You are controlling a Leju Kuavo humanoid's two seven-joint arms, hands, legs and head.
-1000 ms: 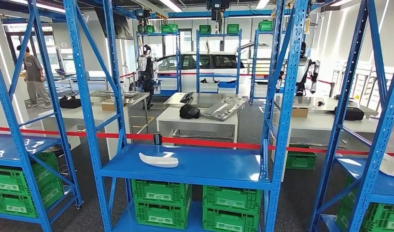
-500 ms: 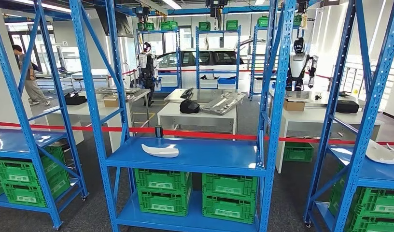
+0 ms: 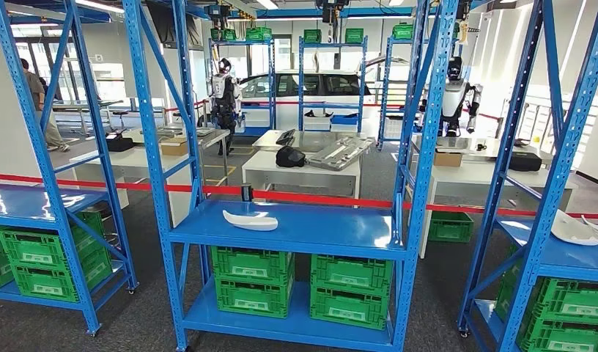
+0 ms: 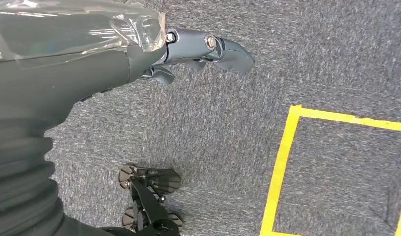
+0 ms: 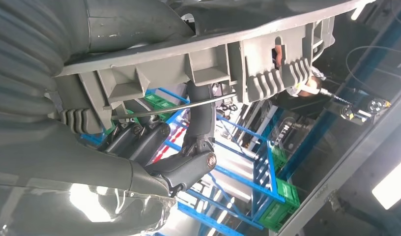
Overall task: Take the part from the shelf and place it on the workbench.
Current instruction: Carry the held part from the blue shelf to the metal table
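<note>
The grey ribbed plastic part (image 5: pixel 198 54) is gripped in the right hand (image 5: pixel 154 147), fingers curled under it. The left hand (image 4: pixel 139 54) hangs over grey carpet (image 4: pixel 238 147), holding nothing, fingers loosely apart. A white bench (image 3: pixel 300 170) stands beyond the blue steel shelf (image 3: pixel 296 231).

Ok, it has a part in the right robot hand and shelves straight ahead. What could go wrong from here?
1. The right robot hand holds the long grey part near one end, so it may slip or swing during walking.
2. The blue shelf and red tape stand between the robot and the white workbench. The part could clip a post on the way round.
</note>
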